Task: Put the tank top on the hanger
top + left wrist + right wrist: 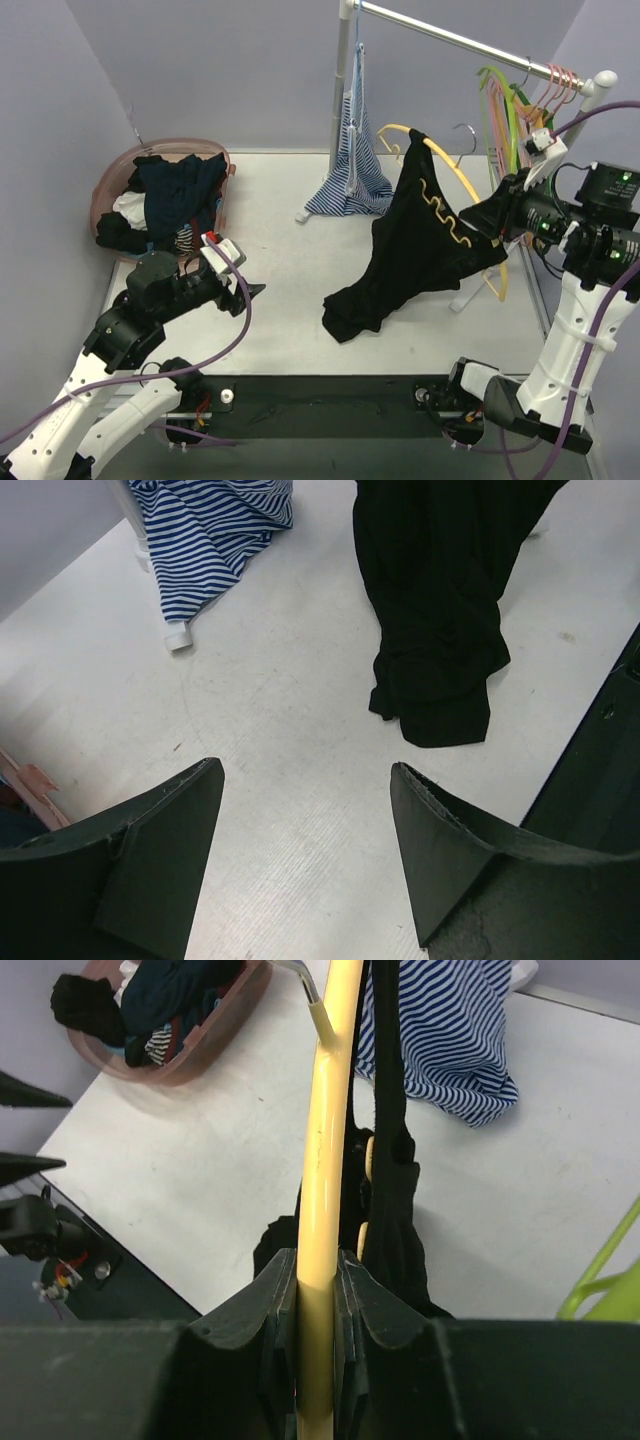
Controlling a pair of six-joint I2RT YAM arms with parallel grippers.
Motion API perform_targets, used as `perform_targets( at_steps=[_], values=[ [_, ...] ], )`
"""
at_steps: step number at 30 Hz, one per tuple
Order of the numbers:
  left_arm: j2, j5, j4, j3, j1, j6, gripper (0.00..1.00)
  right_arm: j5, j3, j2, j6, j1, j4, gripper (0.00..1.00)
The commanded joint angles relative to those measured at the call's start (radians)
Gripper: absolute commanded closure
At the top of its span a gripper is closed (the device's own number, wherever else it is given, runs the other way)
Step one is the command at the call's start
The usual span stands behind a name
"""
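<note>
The black tank top [410,250] hangs by both straps on the yellow hanger [455,170], and its lower end hangs free above the table. My right gripper [490,222] is shut on the hanger's yellow arm [322,1180] and holds it up in the air at the right. In the right wrist view the tank top [390,1170] drapes just right of the arm. My left gripper [255,290] is open and empty, well above the table at the left. The tank top's hem [435,680] hangs ahead of its fingers [170,850].
A blue-and-white striped garment [352,160] hangs from the rail [450,35] at the back. Green and pink hangers [510,110] hang at the rail's right end. A pink basket [108,185] of dark clothes stands at the back left.
</note>
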Motion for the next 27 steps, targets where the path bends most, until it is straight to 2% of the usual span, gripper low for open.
perform_targets(
  at_steps=[1,4,10,15,17,27],
  values=[
    [-0.013,-0.020,0.045,0.005,0.006,-0.020,0.22,0.031,0.109,0.078,0.189,-0.027,0.146,1.00],
    [-0.005,-0.028,0.039,0.019,0.006,-0.012,0.22,0.085,0.202,0.121,0.256,-0.045,0.205,1.00],
    [0.024,-0.039,0.032,0.052,0.006,-0.001,0.22,0.073,0.342,0.216,0.350,-0.076,0.280,1.00],
    [0.056,-0.031,0.059,0.062,0.007,-0.009,0.22,0.073,0.359,0.265,0.414,-0.054,0.352,1.00],
    [0.068,-0.026,0.073,0.063,0.006,-0.012,0.22,0.104,0.348,0.273,0.419,-0.004,0.367,1.00],
    [0.071,-0.029,0.088,0.056,0.006,-0.052,0.22,0.514,0.380,0.354,0.436,0.243,0.430,1.00]
  ],
)
